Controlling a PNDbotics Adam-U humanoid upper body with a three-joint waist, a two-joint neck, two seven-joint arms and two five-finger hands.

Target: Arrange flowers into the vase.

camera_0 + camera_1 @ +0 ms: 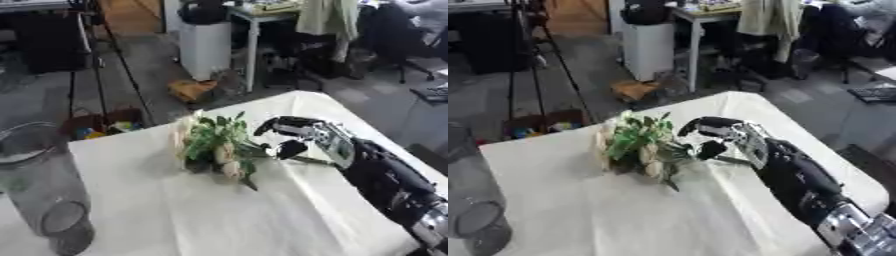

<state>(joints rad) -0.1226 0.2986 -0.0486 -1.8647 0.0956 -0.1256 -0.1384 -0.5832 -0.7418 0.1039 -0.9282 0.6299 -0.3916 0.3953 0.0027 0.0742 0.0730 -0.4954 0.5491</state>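
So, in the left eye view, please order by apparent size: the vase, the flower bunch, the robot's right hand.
1. Glass vase, though nearness to the camera enlarges it.
2. Flower bunch.
3. Right hand, only slightly smaller than the bunch.

This is a lab or office workroom, not a home. At twelve o'clock stands a white bin (204, 47) beside a cluttered desk (262, 12); at two o'clock, office chairs (398, 35) on grey floor. A black tripod (92, 60) rises at eleven o'clock, a cardboard box (191, 90) below the bin.
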